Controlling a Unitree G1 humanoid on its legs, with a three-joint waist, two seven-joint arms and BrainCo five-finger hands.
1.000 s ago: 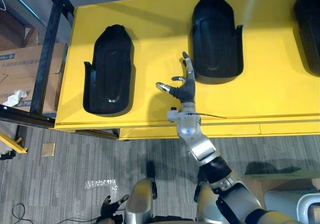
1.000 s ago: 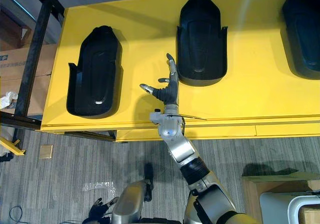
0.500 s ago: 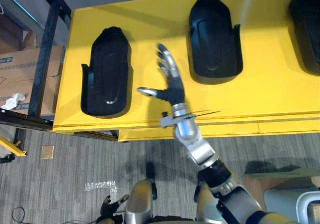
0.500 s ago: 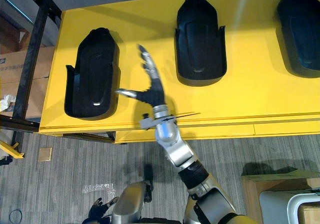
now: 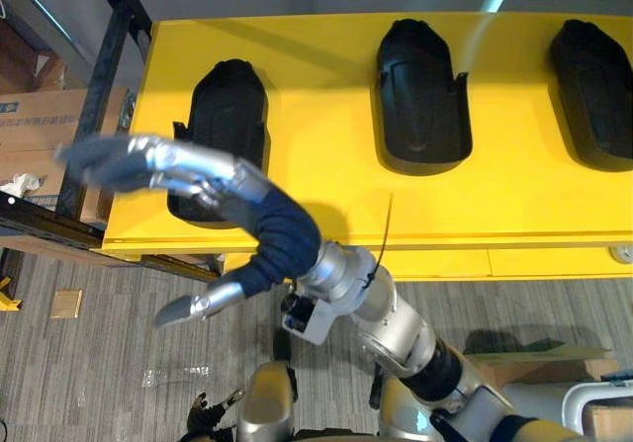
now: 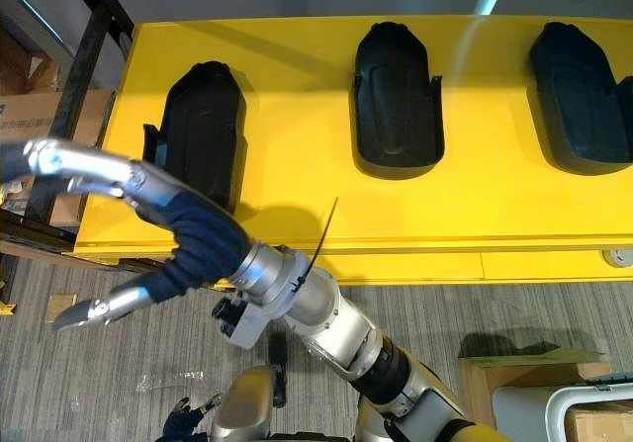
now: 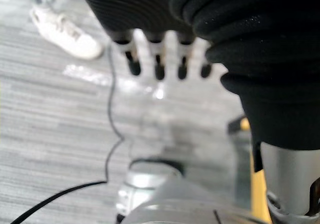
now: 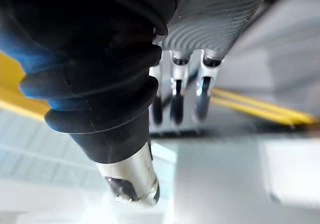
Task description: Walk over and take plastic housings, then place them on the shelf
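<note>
Three black plastic housings lie on the yellow table (image 5: 316, 116): a left one (image 5: 229, 101), a middle one (image 5: 420, 96) and a right one (image 5: 591, 91). My right hand (image 5: 247, 200) is raised high above the table's front left corner, close to the camera, open with fingers spread and thumb apart, holding nothing. It hides the near end of the left housing. In its own wrist view the right hand's fingers (image 8: 175, 91) are partly bent. My left hand (image 7: 157, 53) hangs low over the grey floor, fingers relaxed and empty.
A black metal rack (image 5: 109, 76) stands at the table's left end, with cardboard boxes (image 5: 40, 135) behind it. A person's white shoe (image 7: 65, 33) is on the floor near my left hand. Another box (image 5: 593, 412) sits at the lower right.
My right hand has left the spot between the left and middle housings and swung left and up toward the camera. The view has shifted slightly; the housings lie as before.
</note>
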